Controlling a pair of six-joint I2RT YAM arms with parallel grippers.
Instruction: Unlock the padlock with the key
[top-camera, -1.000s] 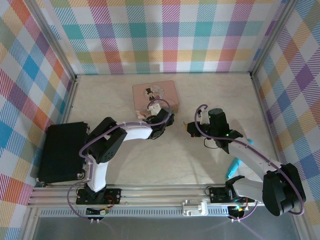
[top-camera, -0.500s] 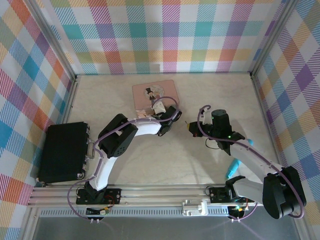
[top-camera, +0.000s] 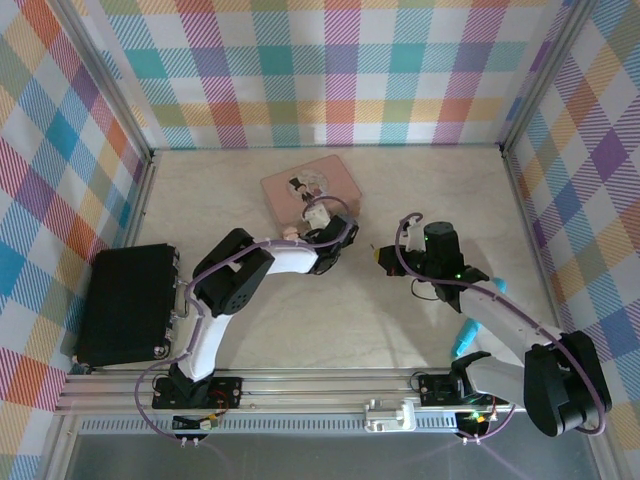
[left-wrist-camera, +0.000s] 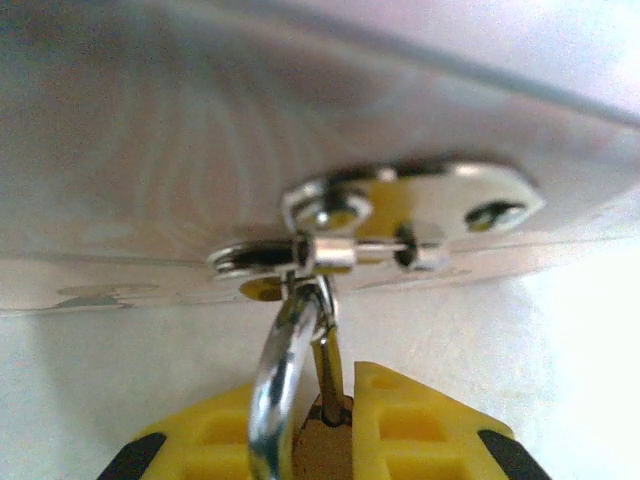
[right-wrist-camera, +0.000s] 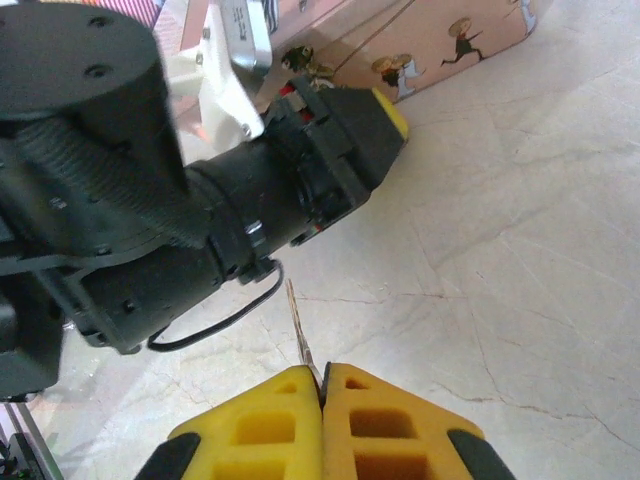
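Jaws on the left gripper have come together over the last second. We now see its yellow fingers pressed in on either side of the tiny brass-gold padlock, which looks clamped by its body. That padlock hangs by its steel shackle from the silver hasp on the pink rectangular tin, so the lock sits at the tin's near edge.

From above, the tin has swung a little: its near edge is now skewed where it lay squarer half a second ago. We judge that the closing grip nudged or tugged it.

The right gripper is unchanged, its jaws pressed together on the slender grey-brown metal key. The thin shaft pokes forward from between them above the pale marbled tabletop, near the left wrist but apart from the lock.

For the task, the padlock now looks steadied, and we think bringing the key to the keyway comes next. We cannot see the keyway, so alignment is the risk, as is the loose tin shifting again.
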